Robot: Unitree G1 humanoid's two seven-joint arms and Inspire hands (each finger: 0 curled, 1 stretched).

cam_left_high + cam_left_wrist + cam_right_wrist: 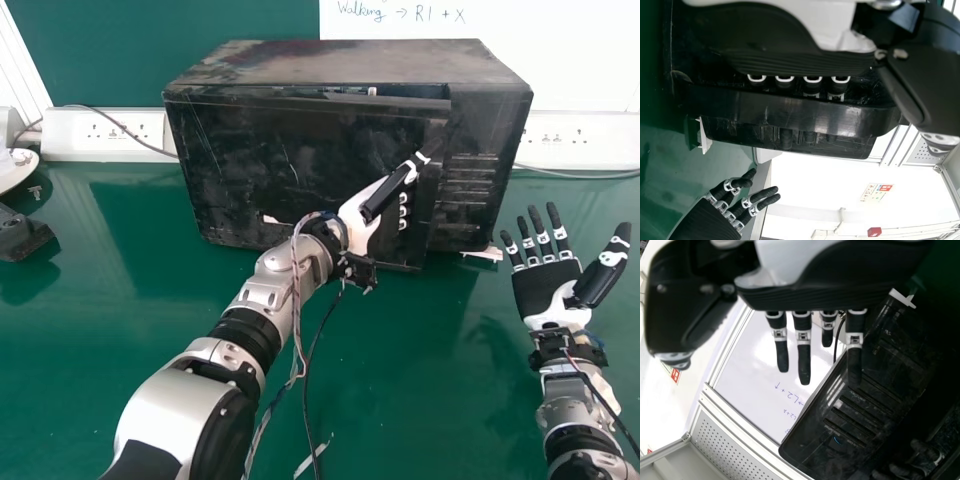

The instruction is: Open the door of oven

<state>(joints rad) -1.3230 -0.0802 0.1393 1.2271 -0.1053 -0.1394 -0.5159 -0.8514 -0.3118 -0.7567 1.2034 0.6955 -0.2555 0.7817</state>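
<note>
Left hand hooked on the oven door's handle

The oven [350,62] stands on the green surface [400,400], its front toward the robot, with the door [260,165] on the left of that front and the control panel [468,200] on the right. Between them the upright handle [433,175] runs along the door's edge. Whether the door is shut or slightly ajar cannot be made out.

The left hand [362,217] is at the front of the oven, partly closed: its fingers tuck in behind the handle, and its thumb points up toward the handle on the near side. In the left wrist view, the fingers of the left hand [785,55] pass behind the dark bar of the handle, side by side; their tips are hidden.

The right hand [545,290] is over the surface to the right of the oven, well apart from the handle. It is wide open, palm up, fingers straight and thumb spread out to the side, and it holds nothing.

White socket panels, one to the left [100,150] and one to the right [600,155], flank the oven, and a white board [560,60] with handwriting is behind it.
</note>
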